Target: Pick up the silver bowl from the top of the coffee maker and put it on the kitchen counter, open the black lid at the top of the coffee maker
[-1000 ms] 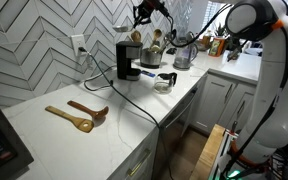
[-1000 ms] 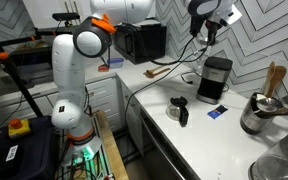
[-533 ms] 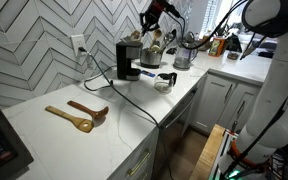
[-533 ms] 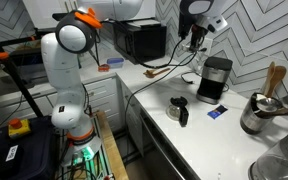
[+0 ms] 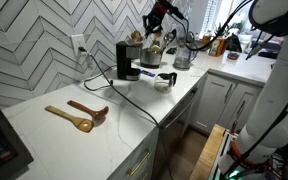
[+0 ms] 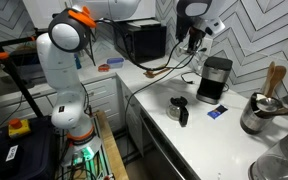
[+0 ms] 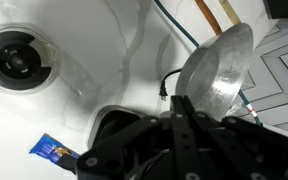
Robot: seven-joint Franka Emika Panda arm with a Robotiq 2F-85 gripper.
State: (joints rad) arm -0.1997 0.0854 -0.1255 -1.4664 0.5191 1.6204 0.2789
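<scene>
My gripper point(image 7: 184, 108) is shut on the rim of the silver bowl point(image 7: 216, 72), which hangs tilted above the white kitchen counter point(image 7: 104, 40). In both exterior views the gripper point(image 5: 153, 20) point(image 6: 194, 38) is in the air beside and above the black coffee maker point(image 5: 128, 60) point(image 6: 215, 78). The bowl itself is hard to make out there. The coffee maker's black lid point(image 6: 218, 61) lies flat and shut, with nothing on it. The counter point(image 5: 54, 135) point(image 6: 174, 140) runs under everything.
A glass carafe with a black handle point(image 5: 165, 81) point(image 6: 179, 108) point(image 7: 19, 60) stands in front of the coffee maker. A blue packet point(image 6: 216, 112) point(image 7: 52, 150) lies nearby. There are wooden spoons point(image 5: 79, 114), a steel pot point(image 5: 181, 55) point(image 6: 256, 115), a black microwave point(image 6: 142, 40) and a black cord point(image 5: 134, 100).
The gripper has moved sideways, off from above the coffee maker, and a little lower, with the bowl in it. Most of the move came early; it has hardly shifted since.
</scene>
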